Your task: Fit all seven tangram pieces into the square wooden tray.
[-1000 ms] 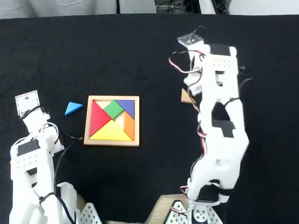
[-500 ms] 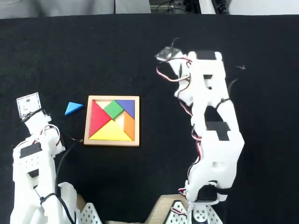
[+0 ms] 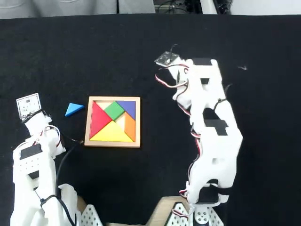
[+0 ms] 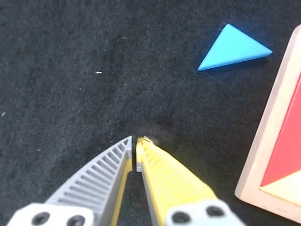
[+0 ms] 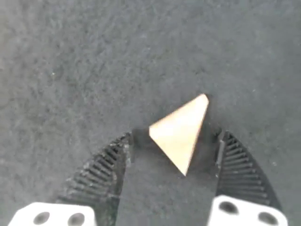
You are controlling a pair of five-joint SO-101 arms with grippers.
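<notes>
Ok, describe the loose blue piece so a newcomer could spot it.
Start at the square wooden tray on the black cloth. Just off its left side in the high view lies a small light-blue triangle, clear of the rim. The darker blue piece sits inside the tray.

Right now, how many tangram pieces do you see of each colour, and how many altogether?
red piece: 1
yellow piece: 1
green piece: 1
dark blue piece: 1
orange piece: 1
light blue piece: 1
tan piece: 1
Total: 7
</notes>
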